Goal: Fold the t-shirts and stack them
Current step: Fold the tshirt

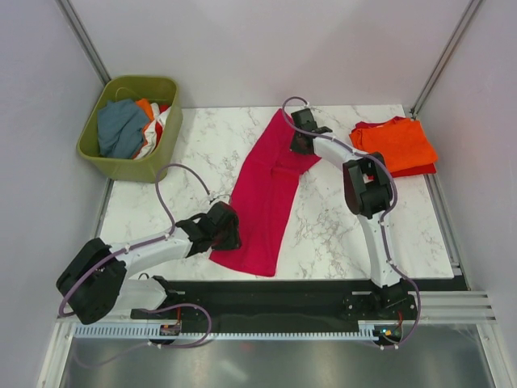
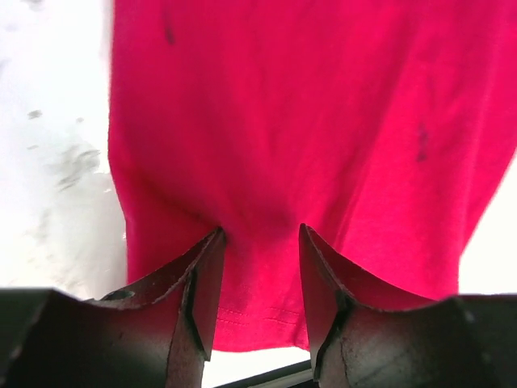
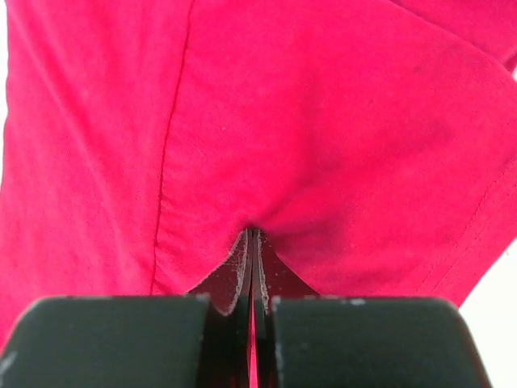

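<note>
A magenta-pink t-shirt [image 1: 265, 194] lies as a long folded strip, running diagonally across the middle of the marble table [image 1: 339, 226]. My left gripper [image 1: 229, 229] sits at the strip's near left edge. In the left wrist view the gripper [image 2: 260, 233] is open, its fingers [image 2: 206, 275] astride the cloth by the hem [image 2: 266, 319]. My right gripper [image 1: 302, 139] is at the strip's far right side. In the right wrist view the gripper [image 3: 253, 233] is shut on a pinch of the pink cloth [image 3: 266, 121]. A folded orange shirt [image 1: 396, 141] lies on a red one [image 1: 420, 170] at the back right.
An olive-green basket [image 1: 105, 166] stands at the back left and holds grey-blue, orange and white clothes. Grey walls close in the table on three sides. A black rail [image 1: 283, 295] runs along the near edge.
</note>
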`<act>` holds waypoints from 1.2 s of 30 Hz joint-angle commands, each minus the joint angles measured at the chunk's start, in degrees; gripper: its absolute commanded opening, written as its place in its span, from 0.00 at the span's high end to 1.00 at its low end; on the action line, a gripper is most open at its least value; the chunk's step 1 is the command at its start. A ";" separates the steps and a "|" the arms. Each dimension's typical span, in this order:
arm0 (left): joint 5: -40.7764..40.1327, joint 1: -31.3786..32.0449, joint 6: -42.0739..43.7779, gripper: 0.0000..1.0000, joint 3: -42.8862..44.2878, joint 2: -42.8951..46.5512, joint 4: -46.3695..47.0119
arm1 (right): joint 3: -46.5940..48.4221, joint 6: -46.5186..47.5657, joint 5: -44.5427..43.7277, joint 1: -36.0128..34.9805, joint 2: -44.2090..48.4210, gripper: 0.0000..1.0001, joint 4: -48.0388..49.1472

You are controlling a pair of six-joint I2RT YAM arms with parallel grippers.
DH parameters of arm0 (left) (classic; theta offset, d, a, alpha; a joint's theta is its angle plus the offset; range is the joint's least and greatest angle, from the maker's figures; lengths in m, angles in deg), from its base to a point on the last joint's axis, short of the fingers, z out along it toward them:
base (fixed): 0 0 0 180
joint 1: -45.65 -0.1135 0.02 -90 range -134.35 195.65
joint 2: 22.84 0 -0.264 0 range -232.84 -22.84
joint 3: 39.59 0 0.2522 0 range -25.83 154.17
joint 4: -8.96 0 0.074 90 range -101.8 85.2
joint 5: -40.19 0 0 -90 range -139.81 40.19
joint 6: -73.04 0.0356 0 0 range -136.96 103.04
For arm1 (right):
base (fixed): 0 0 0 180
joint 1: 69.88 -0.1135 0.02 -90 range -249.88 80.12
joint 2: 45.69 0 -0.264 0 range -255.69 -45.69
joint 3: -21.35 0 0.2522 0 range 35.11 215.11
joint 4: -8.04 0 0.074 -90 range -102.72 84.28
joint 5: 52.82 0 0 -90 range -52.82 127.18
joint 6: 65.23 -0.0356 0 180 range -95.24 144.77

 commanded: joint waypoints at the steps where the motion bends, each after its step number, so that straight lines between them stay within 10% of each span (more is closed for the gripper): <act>1: 6.42 0.13 -3.22 0.51 -4.10 -2.13 4.72 | 5.68 0.75 -0.66 0.16 -5.97 1.00 -6.42; 36: 9.15 10.24 -10.08 0.52 5.12 -7.76 12.20 | 28.38 1.10 10.93 3.32 -20.92 0.89 -1.34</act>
